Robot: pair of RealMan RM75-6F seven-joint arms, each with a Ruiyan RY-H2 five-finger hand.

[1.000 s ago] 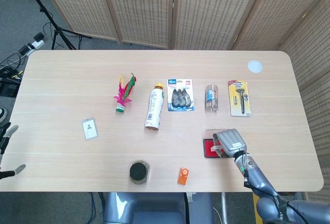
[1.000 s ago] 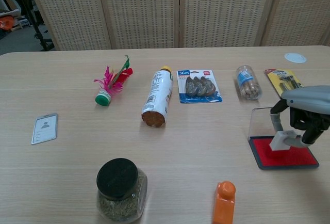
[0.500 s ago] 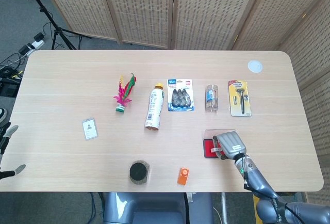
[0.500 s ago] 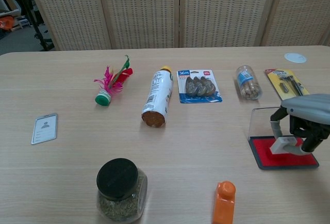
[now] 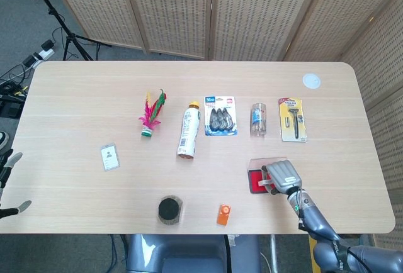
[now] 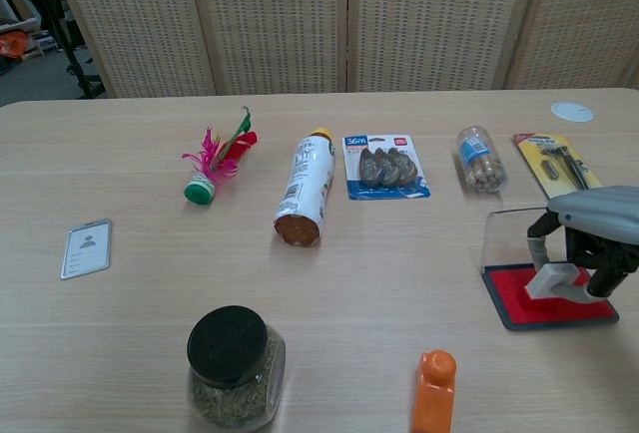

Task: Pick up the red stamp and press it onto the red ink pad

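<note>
At the lower right of the frame, the right hand [image 6: 599,243] grips the stamp [image 6: 555,280], now lower than a second ago and touching the red ink pad [image 6: 509,298]. The left hand [image 5: 7,185] at the left edge has not moved, fingers apart, holding nothing.

Read "36m" on blue blister pack [image 6: 385,167], top left corner of card, mid worktop toward far edge. Bottle [image 6: 306,189] label print too small for you to read.
</note>
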